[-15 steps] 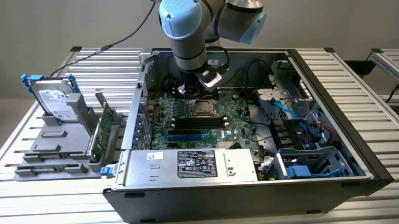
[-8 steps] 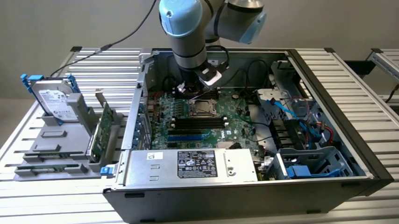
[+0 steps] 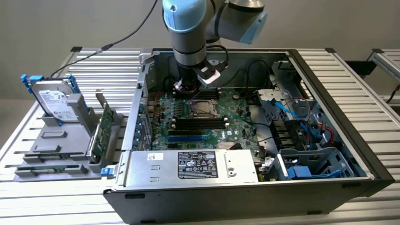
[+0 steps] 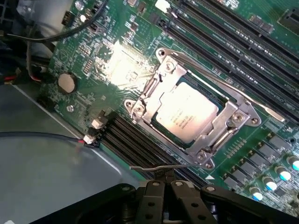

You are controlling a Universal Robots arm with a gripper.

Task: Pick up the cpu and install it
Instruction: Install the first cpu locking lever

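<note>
**While tool hung shut, cpu sat in its socket**

As the tool (image 4: 163, 193) hovered low inside the pc case (image 3: 218, 208), its two fingers were pressed together w/ nothing between them. The cpu (image 4: 187, 112) wasn't in the tool's hold. It lay flat in the socket on the motherboard (image 4: 93, 60), silver top up, w/ the metal socket frame (image 4: 163, 70) sitting round its edges.

Key relation: cpu lay just ahead of the fingertips and lower, near but apart. Between the two ran a thin wire lever (image 4: 159, 166), crossing close in front of the fingertips. In the exterior view the cpu sat just on the near side of the tool, toward the power supply (image 3: 194, 164). Chip is approx. square, so no real long axis; its edges ran at a slant to the fingers' line in the wrist view. One arm only, so no choice of side.

Containers:
- The case, on the table (image 3: 350, 70), held the motherboard, power supply, memory slots (image 3: 200, 123) and a drive cage (image 3: 312, 161) w/ blue cables.
- A grey rack (image 3: 56, 140) at the exterior view's left held an upright hard drive (image 3: 55, 101) in a blue bracket, plus a green card (image 3: 98, 136) on edge.
</note>
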